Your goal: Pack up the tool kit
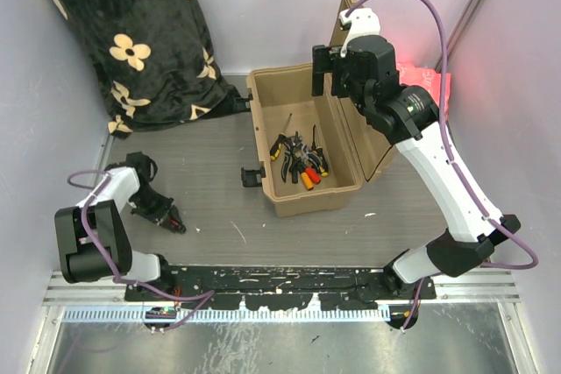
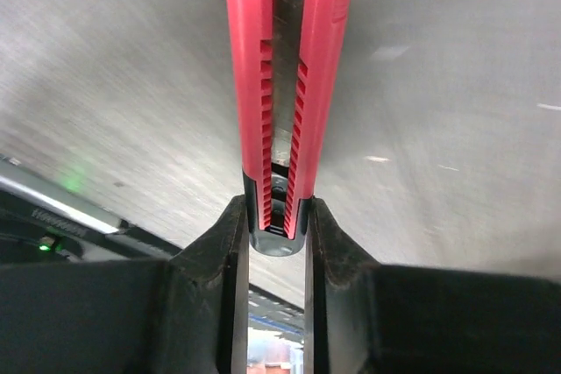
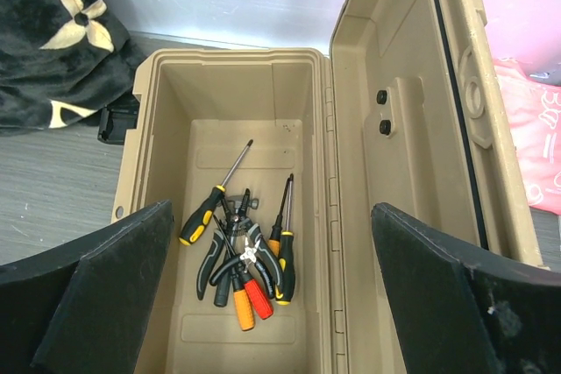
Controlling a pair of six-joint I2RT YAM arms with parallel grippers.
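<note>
Between my left jaws, clamped at its butt, lies a red utility knife (image 2: 323,85): judged light, stiff, slick, likely to pivot. Below my parted right jaws, the toolbox (image 3: 232,94) stands open.

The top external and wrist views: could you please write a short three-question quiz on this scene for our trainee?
1. Fill the gap: the right gripper hovers above the toolbox with its fingers ____.
2. What does the left gripper clamp? A) a red utility knife B) a wrench C) nothing
3. True or false: pliers and screwdrivers lie inside the toolbox.
Key: 1 open; 2 A; 3 true.
</note>
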